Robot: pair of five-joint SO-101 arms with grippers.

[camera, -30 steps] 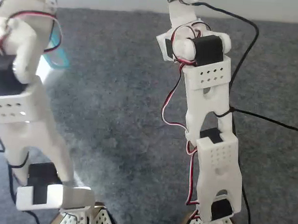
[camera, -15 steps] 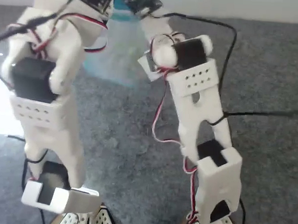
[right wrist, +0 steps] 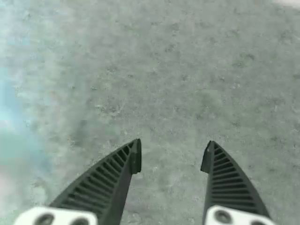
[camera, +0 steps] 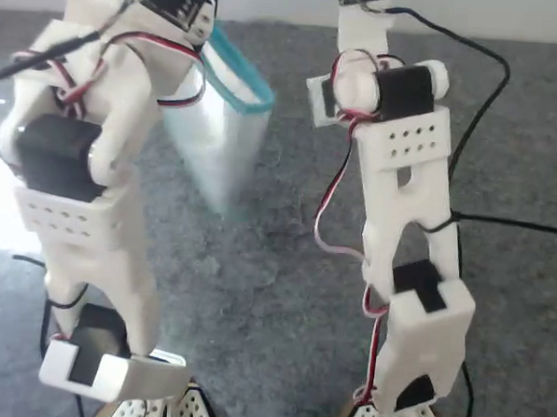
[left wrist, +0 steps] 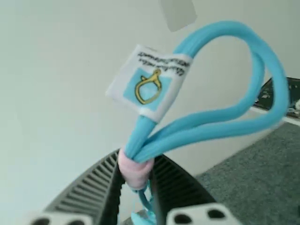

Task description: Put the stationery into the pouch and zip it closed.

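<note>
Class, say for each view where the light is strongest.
High view: glare whitens the grey mat at the picture's left edge. Left wrist view: bright wall behind the pouch's loop. Right wrist view: evenly lit mat under the open right gripper.

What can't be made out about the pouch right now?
- Contents: in the high view the pouch wall is translucent but blurred, so what is inside cannot be told.
- Zip, open or closed: in the high view the teal edge is blurred and its upper end runs behind the left arm.
- Left wrist view: the left gripper is shut on a blue loop; its fingers hide where the loop attaches.
</note>
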